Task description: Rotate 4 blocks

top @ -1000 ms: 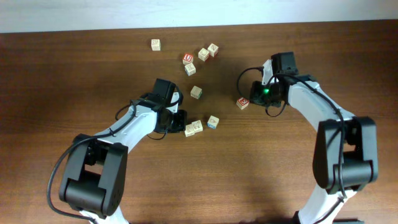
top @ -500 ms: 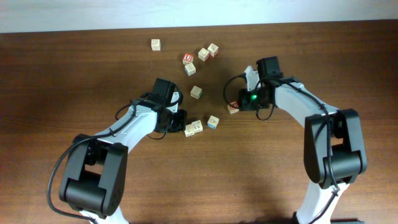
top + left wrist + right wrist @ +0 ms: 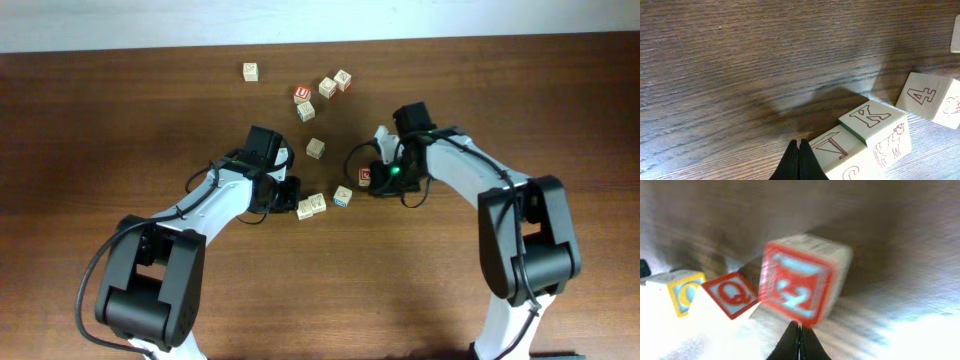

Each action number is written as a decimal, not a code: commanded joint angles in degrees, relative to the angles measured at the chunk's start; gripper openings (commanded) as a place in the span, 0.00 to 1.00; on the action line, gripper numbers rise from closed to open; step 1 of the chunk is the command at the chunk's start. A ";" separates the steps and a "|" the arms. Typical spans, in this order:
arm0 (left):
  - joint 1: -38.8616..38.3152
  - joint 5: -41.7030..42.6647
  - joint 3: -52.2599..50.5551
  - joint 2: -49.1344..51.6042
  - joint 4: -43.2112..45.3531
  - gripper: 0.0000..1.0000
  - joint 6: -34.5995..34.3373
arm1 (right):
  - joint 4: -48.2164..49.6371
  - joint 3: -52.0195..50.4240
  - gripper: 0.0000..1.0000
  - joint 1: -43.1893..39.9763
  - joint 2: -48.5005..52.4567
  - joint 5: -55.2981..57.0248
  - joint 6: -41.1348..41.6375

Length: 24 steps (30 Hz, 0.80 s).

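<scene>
Right jaws pressed together, we are shoving the red-framed block (image 3: 366, 175) in from the right toward the surface's centre, seemingly repositioning it rather than rotating it yet; left jaws likewise together.

Looks like robotics lab bench: white-and-black left arm (image 3: 215, 200) and right arm (image 3: 470, 170) over dark wood-grain worktop (image 3: 100, 120), plain pale wall (image 3: 300, 20) behind, small alphabet blocks (image 3: 316, 148) scattered on surface.

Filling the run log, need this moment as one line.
left end effector: shut, tips at pale block beside K block | right end effector: shut, at red-framed block | held: nothing
</scene>
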 commanded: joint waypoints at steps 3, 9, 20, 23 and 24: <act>0.31 -0.44 1.03 0.48 -0.04 0.00 -0.31 | -3.67 0.50 0.05 1.42 0.37 -1.22 9.16; 0.31 -0.42 1.03 0.48 0.13 0.00 -0.31 | -1.07 0.50 0.05 6.14 0.37 -2.34 9.16; 0.31 -0.42 1.03 0.48 0.09 0.00 -0.31 | 4.92 0.50 0.05 9.40 0.37 -0.24 7.39; 0.31 -0.44 1.01 0.48 -0.11 0.00 -0.31 | 2.62 0.52 0.04 9.46 0.37 -0.46 7.43; 0.31 -0.44 1.01 0.48 -0.13 0.00 -0.31 | 1.42 0.59 0.04 9.22 0.09 -0.39 7.43</act>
